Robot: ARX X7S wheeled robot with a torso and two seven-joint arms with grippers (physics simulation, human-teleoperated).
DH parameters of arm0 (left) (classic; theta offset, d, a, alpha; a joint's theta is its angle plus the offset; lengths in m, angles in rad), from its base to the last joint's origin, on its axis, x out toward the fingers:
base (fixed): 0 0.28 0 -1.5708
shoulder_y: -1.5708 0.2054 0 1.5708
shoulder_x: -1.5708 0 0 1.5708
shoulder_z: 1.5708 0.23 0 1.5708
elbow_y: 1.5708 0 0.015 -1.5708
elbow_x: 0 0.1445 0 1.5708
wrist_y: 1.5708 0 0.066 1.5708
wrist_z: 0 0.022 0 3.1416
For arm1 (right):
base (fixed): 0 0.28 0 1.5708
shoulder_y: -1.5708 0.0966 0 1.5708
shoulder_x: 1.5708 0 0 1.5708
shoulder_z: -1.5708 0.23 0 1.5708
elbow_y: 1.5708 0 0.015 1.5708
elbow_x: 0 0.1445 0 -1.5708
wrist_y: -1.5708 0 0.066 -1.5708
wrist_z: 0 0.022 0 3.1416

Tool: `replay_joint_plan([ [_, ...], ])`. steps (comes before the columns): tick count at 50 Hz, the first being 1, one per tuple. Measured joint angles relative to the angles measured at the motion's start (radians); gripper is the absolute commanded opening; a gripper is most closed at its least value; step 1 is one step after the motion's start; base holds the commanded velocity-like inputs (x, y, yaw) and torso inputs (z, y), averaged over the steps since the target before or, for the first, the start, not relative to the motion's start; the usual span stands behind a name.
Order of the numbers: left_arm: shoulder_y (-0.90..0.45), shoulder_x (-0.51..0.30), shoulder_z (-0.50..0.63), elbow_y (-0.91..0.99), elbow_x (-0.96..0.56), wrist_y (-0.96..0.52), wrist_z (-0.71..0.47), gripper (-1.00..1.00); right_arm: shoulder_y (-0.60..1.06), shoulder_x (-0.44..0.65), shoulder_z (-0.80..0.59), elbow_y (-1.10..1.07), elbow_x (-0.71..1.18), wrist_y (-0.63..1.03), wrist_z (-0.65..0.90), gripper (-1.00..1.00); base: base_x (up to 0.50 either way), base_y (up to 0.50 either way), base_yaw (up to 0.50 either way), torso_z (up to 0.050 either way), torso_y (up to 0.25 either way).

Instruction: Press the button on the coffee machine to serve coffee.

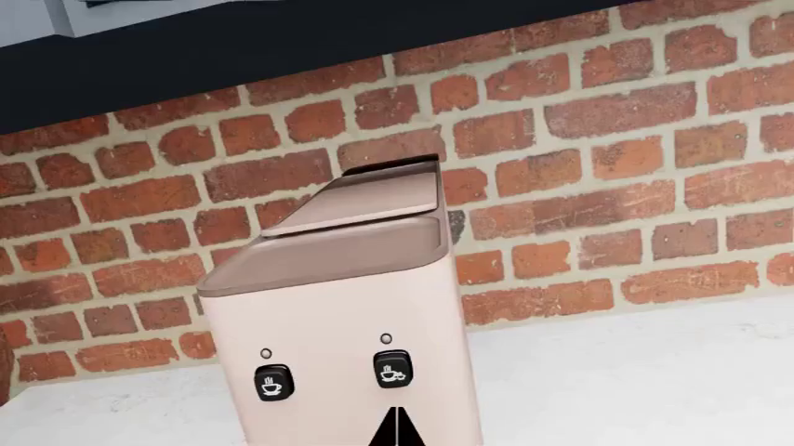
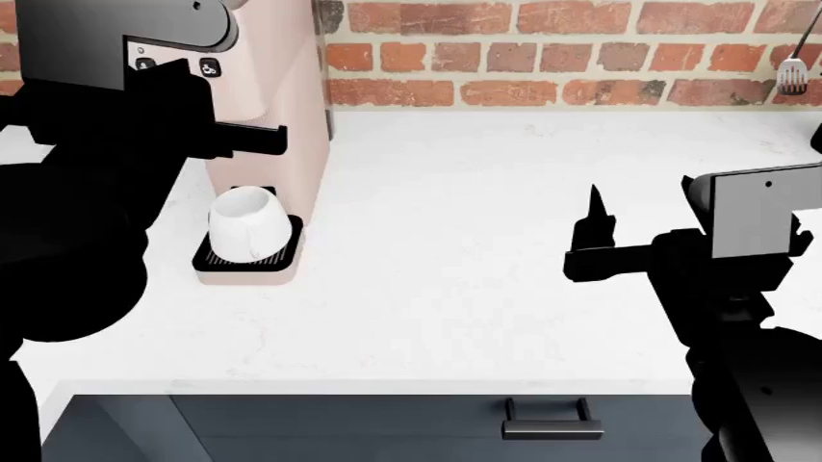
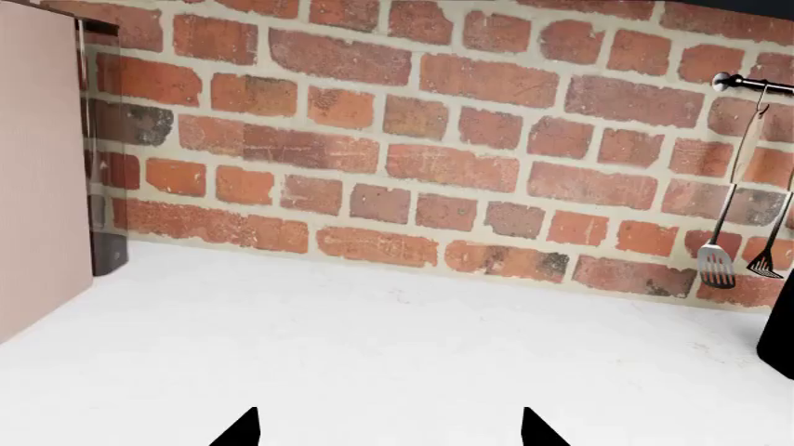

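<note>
We see a pale pink-beige coffee machine [image 1: 341,316] with a darker brownish top, its two buttons [image 1: 392,371] black with white cup icons. The drip tray [image 2: 250,255] is black and grated; the cup [image 2: 246,221] on it is white. The wall [image 3: 434,139] is red brick with pale mortar, the counter [image 2: 488,231] white, perhaps faintly speckled. Both grippers [image 2: 594,226] render black. The drawer [image 2: 385,428] is dark blue-grey.

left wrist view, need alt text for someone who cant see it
A tall boxy pale pink-beige coffee machine fills the centre, its front bearing two small dark cup-icon buttons, with the left gripper's black fingertips pinched together just below the right-hand button. Behind stand a red brick wall and a white speckled countertop.
</note>
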Motion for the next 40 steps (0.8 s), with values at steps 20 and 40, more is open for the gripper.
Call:
replay_joint_plan([
  [20,-0.016,-0.002,0.097,-0.099,0.168,0.108,0.105,-1.00,-0.015,0.000,-0.003,0.010,0.007,-0.009,0.006,1.00,0.00,0.00,0.00,0.000,0.000],
  [40,-0.026,0.001,0.153,-0.172,0.234,0.164,0.173,-1.00,-0.018,0.002,-0.003,0.017,0.014,-0.012,0.012,1.00,0.00,0.00,0.00,0.000,0.000],
])
